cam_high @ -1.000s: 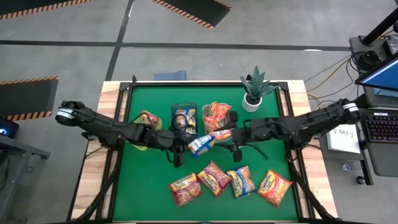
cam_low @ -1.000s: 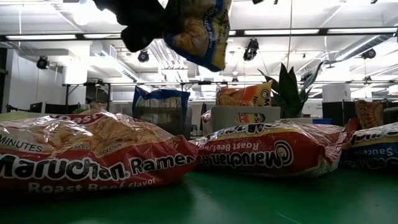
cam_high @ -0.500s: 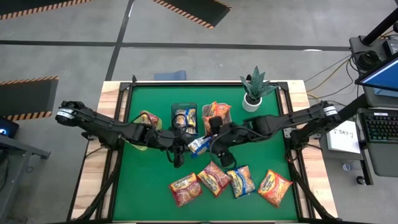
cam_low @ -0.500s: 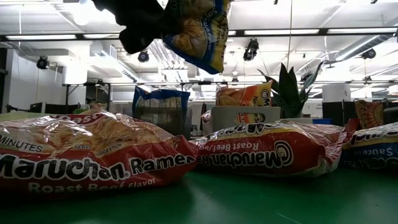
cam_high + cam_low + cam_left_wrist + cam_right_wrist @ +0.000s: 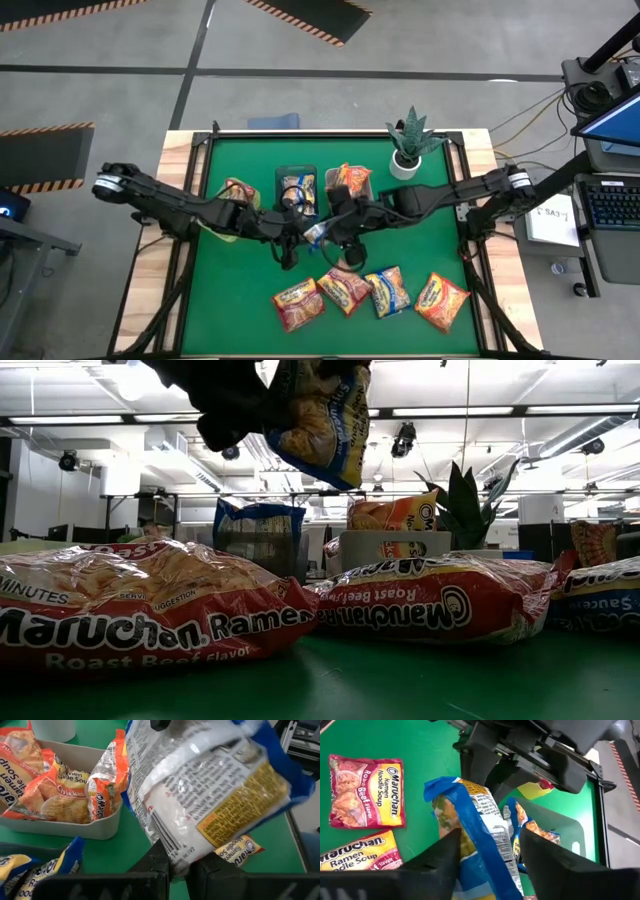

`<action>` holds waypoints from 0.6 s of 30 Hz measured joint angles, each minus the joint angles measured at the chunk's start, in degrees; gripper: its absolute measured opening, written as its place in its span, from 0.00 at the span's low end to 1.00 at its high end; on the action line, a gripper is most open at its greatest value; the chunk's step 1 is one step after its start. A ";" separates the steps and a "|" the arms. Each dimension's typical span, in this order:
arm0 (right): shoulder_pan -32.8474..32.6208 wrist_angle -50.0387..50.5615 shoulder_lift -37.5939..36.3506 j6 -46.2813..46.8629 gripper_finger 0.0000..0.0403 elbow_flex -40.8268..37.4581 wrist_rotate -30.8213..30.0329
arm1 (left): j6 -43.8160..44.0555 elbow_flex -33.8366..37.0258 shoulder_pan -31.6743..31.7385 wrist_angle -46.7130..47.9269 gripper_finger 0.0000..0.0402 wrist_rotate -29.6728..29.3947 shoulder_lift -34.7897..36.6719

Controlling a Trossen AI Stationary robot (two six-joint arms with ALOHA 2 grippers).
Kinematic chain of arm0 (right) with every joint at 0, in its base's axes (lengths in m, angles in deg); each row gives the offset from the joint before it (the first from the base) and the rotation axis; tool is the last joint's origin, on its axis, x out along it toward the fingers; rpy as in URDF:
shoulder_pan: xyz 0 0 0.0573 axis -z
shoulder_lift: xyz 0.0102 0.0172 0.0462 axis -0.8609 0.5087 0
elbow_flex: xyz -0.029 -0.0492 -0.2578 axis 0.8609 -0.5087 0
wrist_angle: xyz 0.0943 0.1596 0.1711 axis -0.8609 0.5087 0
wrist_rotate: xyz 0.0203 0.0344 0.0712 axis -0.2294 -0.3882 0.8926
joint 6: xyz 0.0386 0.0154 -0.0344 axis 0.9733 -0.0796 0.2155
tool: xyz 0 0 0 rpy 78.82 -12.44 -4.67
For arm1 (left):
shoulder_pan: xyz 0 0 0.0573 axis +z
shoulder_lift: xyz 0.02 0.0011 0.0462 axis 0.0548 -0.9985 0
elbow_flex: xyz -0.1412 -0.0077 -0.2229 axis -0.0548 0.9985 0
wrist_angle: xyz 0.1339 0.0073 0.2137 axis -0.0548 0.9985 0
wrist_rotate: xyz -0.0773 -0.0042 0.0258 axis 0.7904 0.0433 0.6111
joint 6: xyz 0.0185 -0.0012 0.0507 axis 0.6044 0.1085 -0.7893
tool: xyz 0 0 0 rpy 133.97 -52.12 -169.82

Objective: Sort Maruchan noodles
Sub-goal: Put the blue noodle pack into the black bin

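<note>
Blue-and-yellow packet [image 5: 316,233] held aloft, mid-table.
It is pinched by the left gripper [image 5: 300,236]; the right gripper's [image 5: 330,232] open fingers straddle it.

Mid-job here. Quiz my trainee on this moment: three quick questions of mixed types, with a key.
1. True or false: the blue packet, pinched by the left gripper with the right gripper open around it, rests on the mat.
2. The grey bin holds packets of which colour? A orange, B blue, C red.
3. How many loose packets lie in the row at the mat's front?
Key: 1 false, it hangs in the air; 2 A; 3 four.
</note>
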 joint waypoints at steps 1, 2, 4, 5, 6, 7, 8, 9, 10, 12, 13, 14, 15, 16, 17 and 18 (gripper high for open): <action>0.18 0.17 -0.08 0.11 0.39 0.00 0.11 | -0.34 0.00 0.00 0.00 0.03 -0.04 0.00; 0.30 0.27 -0.08 0.13 0.35 0.00 0.24 | -0.69 0.00 0.00 -0.02 0.03 -0.04 0.00; 0.44 0.45 -0.08 0.08 0.25 0.00 0.56 | -1.31 0.00 -0.01 -0.23 0.03 -0.03 0.00; 0.52 0.70 -0.08 -0.10 0.20 -0.01 1.16 | -1.68 0.00 -0.03 -0.42 0.03 0.04 0.00; 0.57 0.73 -0.07 -0.44 0.15 -0.05 1.86 | -1.93 0.00 -0.04 -0.54 0.03 0.13 0.00; 0.57 0.71 0.01 -0.67 0.10 -0.09 2.45 | -2.25 0.00 -0.06 -0.64 0.03 0.18 0.00; 0.57 0.70 0.01 -0.93 0.06 -0.09 2.82 | -2.60 0.00 -0.06 -0.70 0.03 0.22 0.00; 0.57 0.69 0.01 -0.94 0.04 -0.09 2.84 | -2.74 0.00 -0.08 -0.70 0.03 0.24 0.00; 0.57 0.71 0.01 -0.86 0.04 -0.09 2.94 | -2.78 0.00 -0.08 -0.72 0.03 0.22 0.00; 0.59 0.79 0.01 -0.48 0.03 0.29 2.97 | -2.78 0.00 -0.08 -0.87 0.03 0.22 0.00; 0.59 0.76 -0.04 -0.50 0.03 0.44 2.99 | -2.78 0.00 -0.08 -1.11 0.04 0.20 0.00; 0.57 0.79 -0.09 -0.52 0.03 0.54 2.99 | -2.78 0.00 -0.08 -1.16 0.04 0.18 0.04; 0.59 0.81 -0.10 -0.49 0.02 0.72 3.01 | -2.78 0.00 -0.08 -1.18 0.05 0.18 0.08; 0.62 0.80 -0.10 -0.43 0.02 0.84 3.01 | -2.81 0.00 -0.08 -1.18 0.07 0.18 0.14; 0.73 0.84 -0.10 -0.31 0.02 0.93 3.01 | -3.11 0.00 -0.08 -1.19 0.08 0.16 0.17; 0.84 0.86 -0.10 0.11 0.02 1.01 3.01 | -3.47 0.00 -0.08 -1.20 0.11 0.13 0.18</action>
